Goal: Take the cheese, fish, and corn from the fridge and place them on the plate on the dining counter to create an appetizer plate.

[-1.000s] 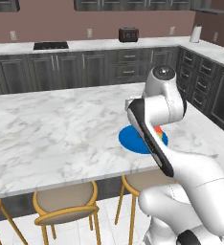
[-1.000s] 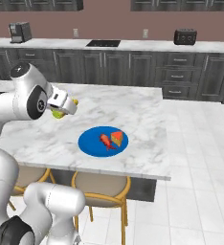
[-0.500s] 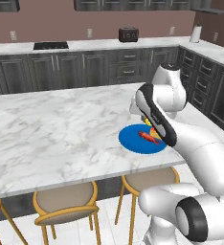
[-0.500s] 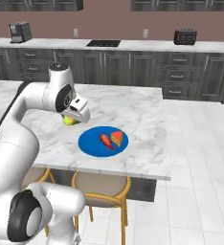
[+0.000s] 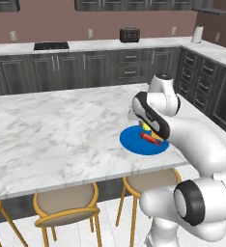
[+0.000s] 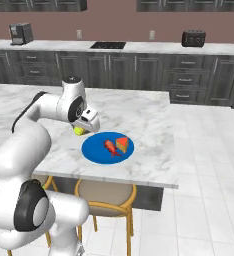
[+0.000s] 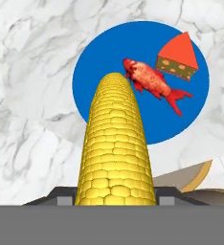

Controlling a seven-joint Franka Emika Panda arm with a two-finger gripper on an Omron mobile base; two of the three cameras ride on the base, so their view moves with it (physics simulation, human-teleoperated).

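Observation:
My gripper (image 7: 115,196) is shut on the corn (image 7: 115,153), a yellow cob that points out ahead of the fingers. It hangs just above the dining counter (image 6: 139,110) at the left rim of the blue plate (image 6: 95,150). On the plate lie the red-orange fish (image 7: 152,83) and the cheese (image 7: 178,57), a wedge with a red rind. The right base view has the corn (image 6: 79,131) under the gripper (image 6: 81,129), left of the fish (image 6: 110,147) and cheese (image 6: 122,144). From the left base view the corn (image 5: 146,128) sits over the plate (image 5: 134,144). The fridge is out of view.
Yellow-framed stools (image 5: 66,207) (image 6: 106,197) stand under the counter's near edge, which runs close to the plate. Dark wall cabinets with a toaster (image 5: 129,34) and a coffee machine (image 6: 20,33) line the back. Bare marble (image 5: 52,130) spreads left of the plate.
The arm has swung the corn across the counter and down, from well short of the plate to its rim. Fish and cheese have not moved.

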